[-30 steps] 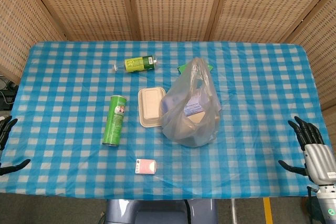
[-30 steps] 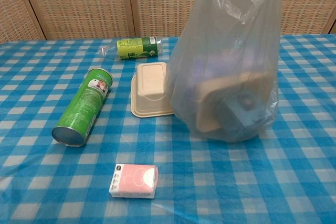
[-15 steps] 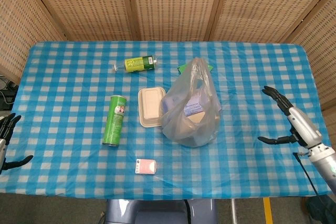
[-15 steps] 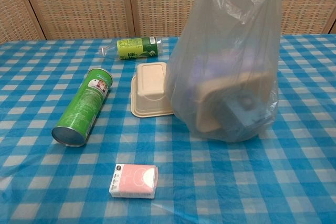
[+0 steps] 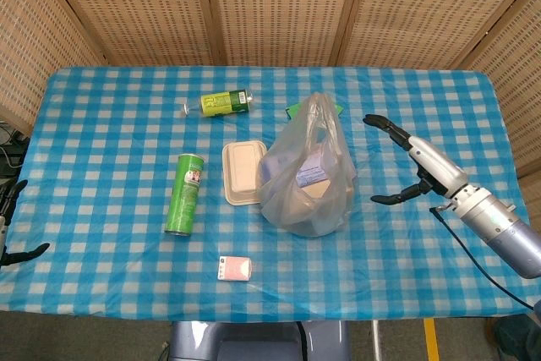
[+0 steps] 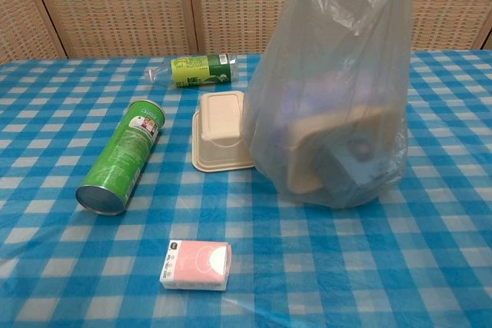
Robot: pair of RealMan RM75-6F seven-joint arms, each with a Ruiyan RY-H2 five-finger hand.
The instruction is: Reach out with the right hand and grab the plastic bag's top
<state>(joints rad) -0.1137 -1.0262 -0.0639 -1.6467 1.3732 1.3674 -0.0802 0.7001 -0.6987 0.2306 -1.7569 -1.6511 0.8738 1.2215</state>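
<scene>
A translucent grey plastic bag [image 5: 306, 175] stands upright in the middle of the table, with a beige box and a bluish pack inside. Its bunched top [image 5: 318, 107] points up and away. In the chest view the bag [image 6: 330, 97] fills the right half, its top cut off by the frame edge. My right hand [image 5: 414, 166] hovers over the table to the right of the bag, fingers spread wide, holding nothing and apart from the plastic. My left hand [image 5: 10, 226] shows only at the left edge, fingers apart, above the table top.
A green can [image 5: 185, 194] lies left of the bag, a beige lidded box [image 5: 242, 172] against the bag's left side. A green-labelled bottle [image 5: 220, 104] lies at the back, a pink tissue pack [image 5: 234, 268] near the front edge. Wicker screens stand behind the checked table [image 5: 101, 124].
My right hand has travelled from the table's right front corner up and leftward toward the bag, staying spread. The left hand has sunk slightly at the left edge.
</scene>
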